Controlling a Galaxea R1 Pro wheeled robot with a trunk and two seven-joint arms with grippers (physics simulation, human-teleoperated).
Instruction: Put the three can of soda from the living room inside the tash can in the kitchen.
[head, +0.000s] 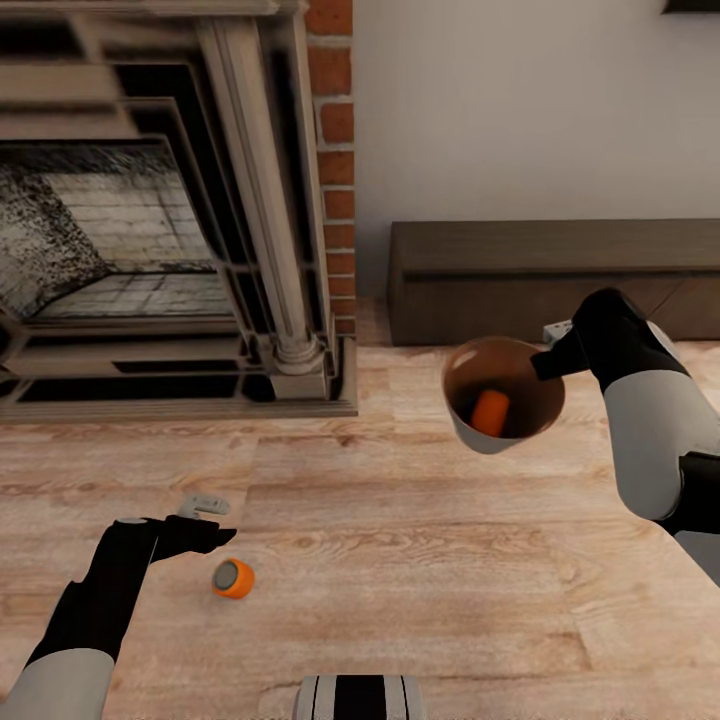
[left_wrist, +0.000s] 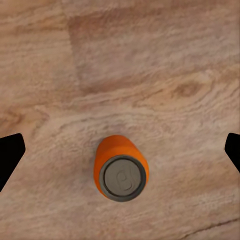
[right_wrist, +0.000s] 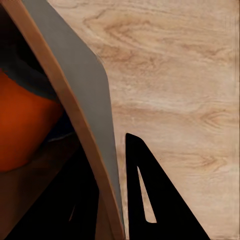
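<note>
One orange soda can (head: 233, 578) (left_wrist: 121, 167) stands upright on the light wood floor, grey top facing up. My left gripper (head: 205, 522) hovers just above and left of it, open, with its fingertips (left_wrist: 10, 155) wide apart on either side of the can. The light grey trash can (head: 470, 425) (right_wrist: 85, 100) hangs tilted above the floor, coppery inside, with my right gripper (head: 548, 362) (right_wrist: 112, 200) shut on its rim. A second orange can (head: 490, 412) (right_wrist: 25, 125) lies inside it. The blue can is partly in view beside it.
The dark fireplace (head: 150, 250) with its brick column (head: 335, 150) stands at the back left. A low dark cabinet (head: 550, 275) runs along the wall at the back right. My base (head: 360, 697) shows at the bottom edge.
</note>
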